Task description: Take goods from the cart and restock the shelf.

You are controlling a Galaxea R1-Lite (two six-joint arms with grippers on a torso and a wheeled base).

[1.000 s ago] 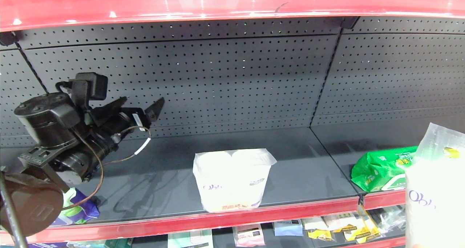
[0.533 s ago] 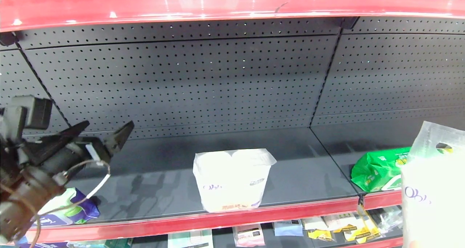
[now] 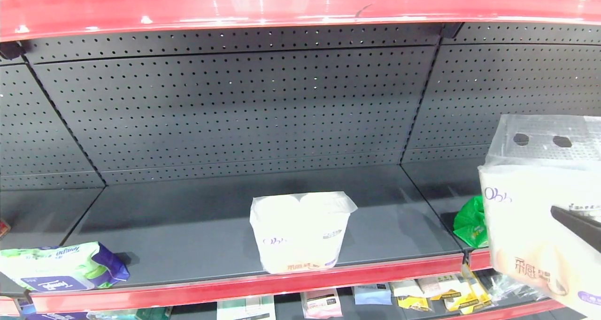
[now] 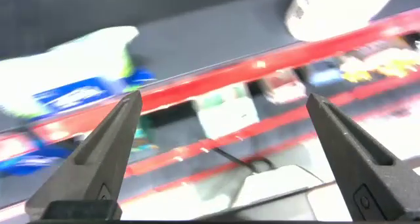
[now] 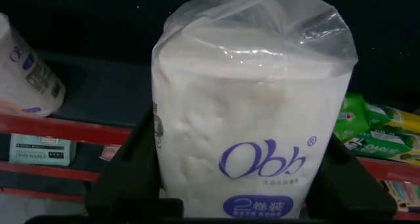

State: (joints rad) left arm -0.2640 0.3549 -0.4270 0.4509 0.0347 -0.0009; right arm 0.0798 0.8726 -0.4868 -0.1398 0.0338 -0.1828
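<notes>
Right gripper [image 5: 236, 184] pinching pack [image 3: 540, 217] by its sides, raised before the right end of the shelf [image 3: 235, 226], left gripper [image 4: 223, 152] low, fingers spread wide, facing the shelf front

The held tissue pack [image 3: 535, 226] was cut off at the right and near edges and hid most of the green pack [image 3: 471, 224] behind it, the wipes pack [image 3: 56, 268] was clipped at the left edge, and the lower-shelf goods [image 3: 422, 294] were too small to identify.
</notes>
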